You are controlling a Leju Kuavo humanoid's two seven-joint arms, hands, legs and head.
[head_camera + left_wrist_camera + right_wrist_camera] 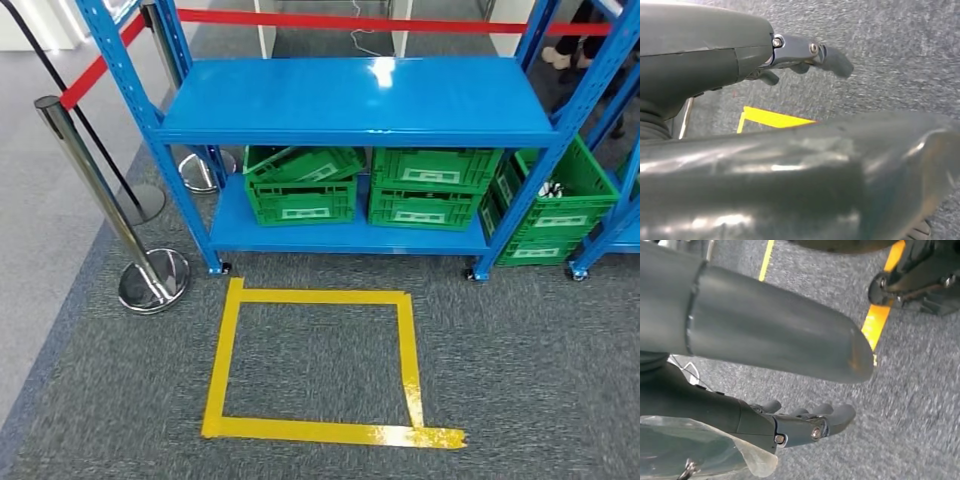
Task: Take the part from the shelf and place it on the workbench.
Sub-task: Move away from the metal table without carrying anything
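Observation:
A blue metal shelf [355, 100] stands ahead of me, its upper board bare. On its lower board sit two stacks of green crates [302, 195] [430, 185], the left one with a tilted crate on top. Another green crate [551, 205] in the neighbouring bay holds small dark and white items [551, 188], too small to make out. My left hand [753, 50] hangs over the grey carpet, its fingers [810, 52] straight and apart from the thumb, holding nothing. My right hand [764, 335] hangs the same way, with its fingers [806, 425] extended and nothing in them.
A yellow tape rectangle [407, 350] marks the carpet in front of the shelf. A chrome stanchion [98, 190] with a round base [155, 280] stands at the left, and a red belt [362, 20] runs behind the shelf. A person's shoes [562, 55] show at the far right.

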